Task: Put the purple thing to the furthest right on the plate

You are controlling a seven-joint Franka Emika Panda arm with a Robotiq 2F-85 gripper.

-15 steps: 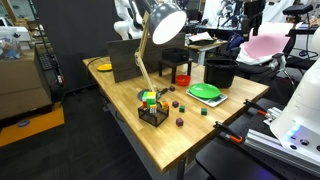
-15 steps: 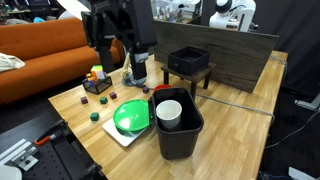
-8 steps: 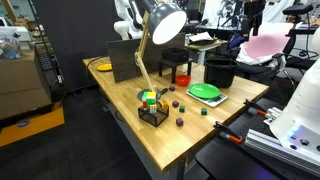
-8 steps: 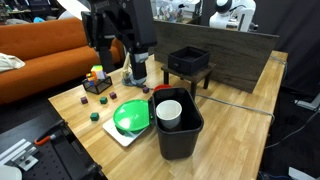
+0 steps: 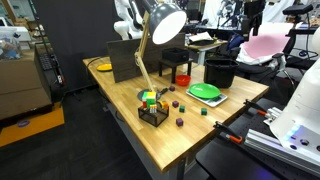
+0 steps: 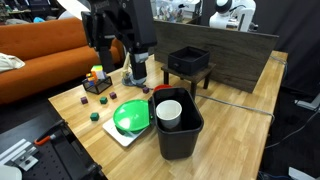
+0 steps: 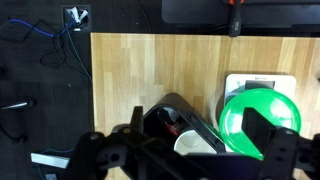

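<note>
Hanging high above the wooden table (image 7: 130, 70), the gripper (image 7: 192, 112) looks straight down in the wrist view. Its two dark fingers (image 7: 272, 142) are spread wide apart along the bottom of the frame. Below them, at the lower middle of that view, stands a black bucket (image 7: 168, 108) with a white cup (image 7: 192, 142) inside it. Just beside the bucket, at the lower right of the frame, lies the bright green plate (image 7: 260, 100), resting on a white square board (image 7: 255, 82).

In both exterior views the plate (image 5: 206, 92) (image 6: 130, 117) sits next to the bucket (image 5: 220, 72) (image 6: 180, 135). A small purple block (image 5: 180, 122) lies on the table below and left of the plate in an exterior view. It is well apart from the plate, and a small green block (image 5: 201, 112) lies between the two. In the facing exterior view the purple block (image 6: 80, 100) lies at the left middle of the frame. The green block (image 6: 95, 117) is just below and right of it, and the plate is further right. A few more small dark blocks are scattered near these, some purple and some green.

A black basket of coloured cubes (image 5: 152, 110) (image 6: 97, 83) stands left of the blocks in one exterior view and behind them in the other. A desk lamp (image 5: 165, 20) rises over the basket, and a red bowl (image 5: 182, 78) stands above and left of the plate. An orange sofa (image 6: 40, 50) fills the upper left behind the table.
</note>
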